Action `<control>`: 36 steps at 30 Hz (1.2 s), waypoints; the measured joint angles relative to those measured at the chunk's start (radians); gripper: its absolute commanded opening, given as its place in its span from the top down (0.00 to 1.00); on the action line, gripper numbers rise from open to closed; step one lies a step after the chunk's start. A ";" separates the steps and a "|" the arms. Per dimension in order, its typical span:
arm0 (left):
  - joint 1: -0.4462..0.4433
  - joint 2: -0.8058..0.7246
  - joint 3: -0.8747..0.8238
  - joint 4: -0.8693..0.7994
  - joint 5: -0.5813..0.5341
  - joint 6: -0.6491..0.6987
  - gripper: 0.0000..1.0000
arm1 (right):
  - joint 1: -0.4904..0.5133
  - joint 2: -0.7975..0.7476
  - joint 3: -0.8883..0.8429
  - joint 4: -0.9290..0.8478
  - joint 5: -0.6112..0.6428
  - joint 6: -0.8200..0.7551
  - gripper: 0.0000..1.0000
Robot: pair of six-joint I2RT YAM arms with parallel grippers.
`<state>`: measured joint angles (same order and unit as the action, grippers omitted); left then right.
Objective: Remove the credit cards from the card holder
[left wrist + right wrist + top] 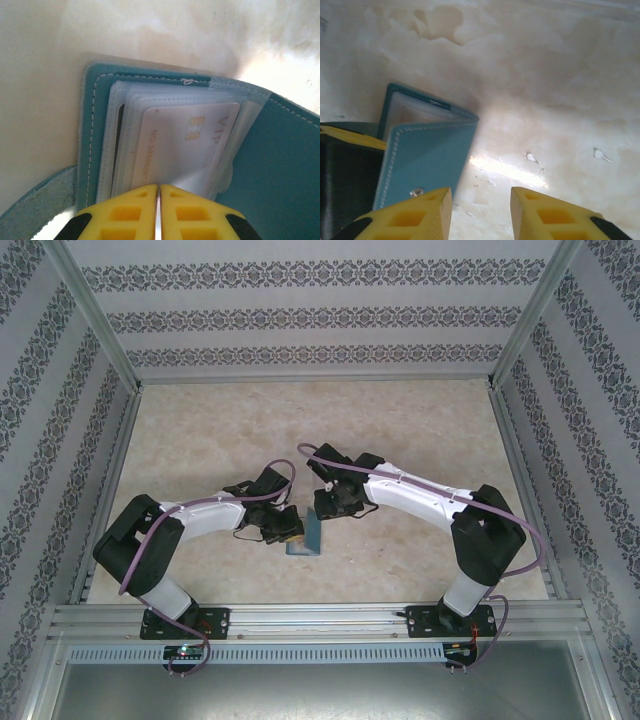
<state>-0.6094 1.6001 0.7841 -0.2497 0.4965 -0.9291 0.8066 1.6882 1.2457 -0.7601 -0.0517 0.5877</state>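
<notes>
Pale marbled counter (400, 440) lying inside patterned walls (300, 310). Near its front centre, one teal card holder (306, 536) is sitting open between the two grippers. The left gripper (287, 525) is pressing its jaws together at the near edge of the clear sleeves (125, 100). One pale credit card (185, 145) is facing up, long axis running away from that gripper, with one dark card edge (120, 135) showing to its left. The right gripper (481, 200) is partly open beside the holder's cover.

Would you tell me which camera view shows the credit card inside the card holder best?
Left wrist: the credit card, with chip and lettering, lies in clear sleeves. Right wrist shows the card holder cover; top external, a small teal patch.
</notes>
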 measured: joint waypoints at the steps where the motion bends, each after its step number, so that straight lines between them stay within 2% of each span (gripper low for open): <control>1: 0.000 0.000 0.000 0.000 -0.001 0.000 0.88 | 0.000 -0.005 -0.002 -0.008 0.002 0.004 0.61; 6: 0.000 0.000 0.008 -0.005 -0.003 0.001 0.84 | 0.000 -0.024 -0.017 -0.010 -0.010 0.023 0.55; 12: 0.000 -0.006 0.057 -0.058 -0.012 0.012 0.81 | -0.001 -0.047 -0.027 0.012 -0.041 0.061 0.52; 21: -0.041 -0.004 0.170 -0.110 -0.005 0.047 0.81 | -0.061 -0.119 -0.117 0.076 -0.106 0.119 0.46; 31: -0.097 0.134 0.202 -0.094 0.042 0.049 0.82 | -0.118 -0.200 -0.281 0.196 -0.213 0.203 0.47; 36: -0.097 0.161 0.202 -0.079 0.058 0.048 0.77 | -0.137 -0.207 -0.337 0.261 -0.265 0.233 0.47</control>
<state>-0.7059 1.7615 0.9863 -0.3283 0.5549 -0.8814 0.6693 1.4815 0.9085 -0.4992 -0.3164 0.8207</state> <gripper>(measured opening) 0.205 0.527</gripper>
